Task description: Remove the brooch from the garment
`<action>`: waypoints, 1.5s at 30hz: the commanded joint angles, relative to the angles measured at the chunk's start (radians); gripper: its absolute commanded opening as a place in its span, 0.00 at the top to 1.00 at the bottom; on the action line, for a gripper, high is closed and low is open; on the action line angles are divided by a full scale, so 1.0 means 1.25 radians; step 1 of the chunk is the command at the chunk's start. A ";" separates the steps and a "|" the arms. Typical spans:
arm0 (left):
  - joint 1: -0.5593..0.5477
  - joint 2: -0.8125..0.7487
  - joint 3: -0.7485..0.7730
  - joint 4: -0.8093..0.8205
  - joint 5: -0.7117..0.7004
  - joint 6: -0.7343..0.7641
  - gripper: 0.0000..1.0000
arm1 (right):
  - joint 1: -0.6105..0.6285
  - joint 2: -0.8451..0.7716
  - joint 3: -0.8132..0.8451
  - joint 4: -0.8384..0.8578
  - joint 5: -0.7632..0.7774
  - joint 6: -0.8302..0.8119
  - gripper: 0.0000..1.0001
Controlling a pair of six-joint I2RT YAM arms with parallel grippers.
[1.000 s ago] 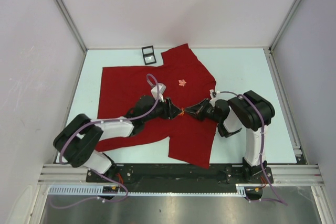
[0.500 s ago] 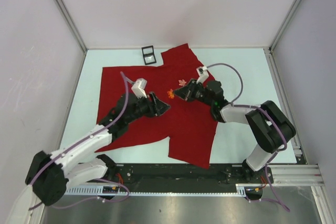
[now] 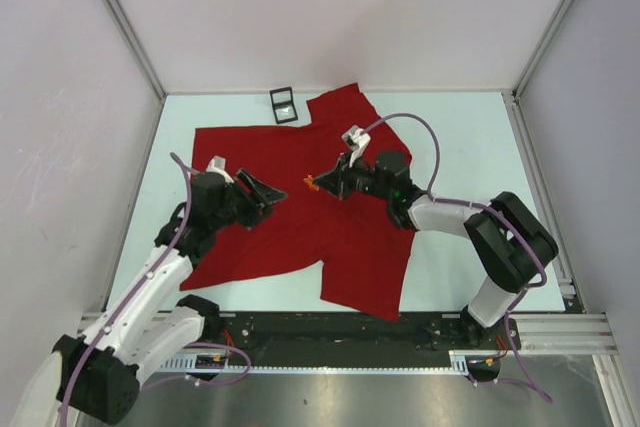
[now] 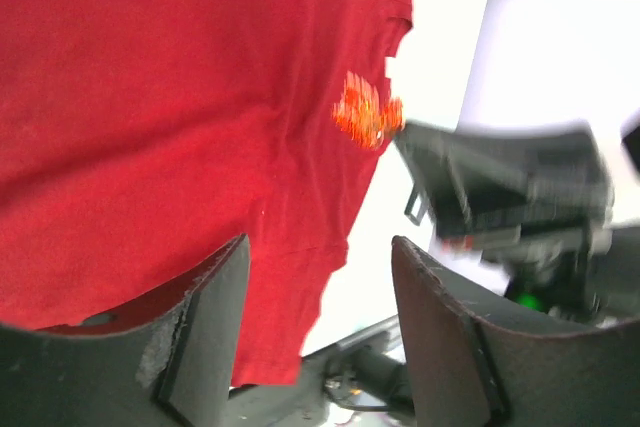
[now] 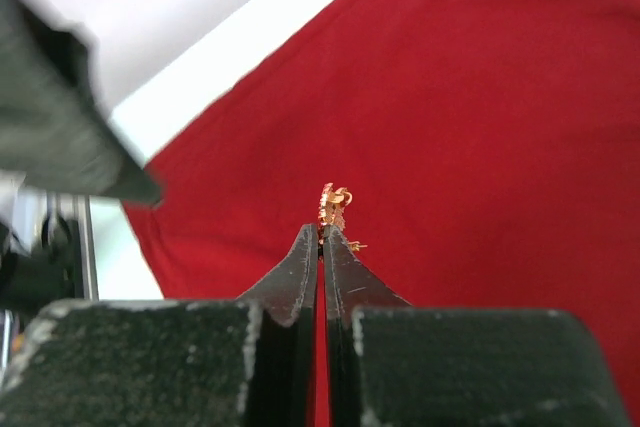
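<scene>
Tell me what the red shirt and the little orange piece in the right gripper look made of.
Red short-sleeved T-shirt: soft matte cloth, likely cotton; it lies limp with no sheen. Small orange-gold brooch, pinched in the right gripper: probably metal, glinting, with thin wire-like bits; plastic is possible.

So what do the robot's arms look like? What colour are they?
The left arm and right arm are white tubes joined by chunky black joints. A thin purple cable loops along each. The left gripper and right gripper have black tapered fingers, scuffed at the edges.
</scene>
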 commanded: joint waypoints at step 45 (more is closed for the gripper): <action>0.040 0.164 -0.089 0.388 0.162 -0.003 0.99 | 0.233 -0.117 -0.058 -0.046 0.386 -0.134 0.50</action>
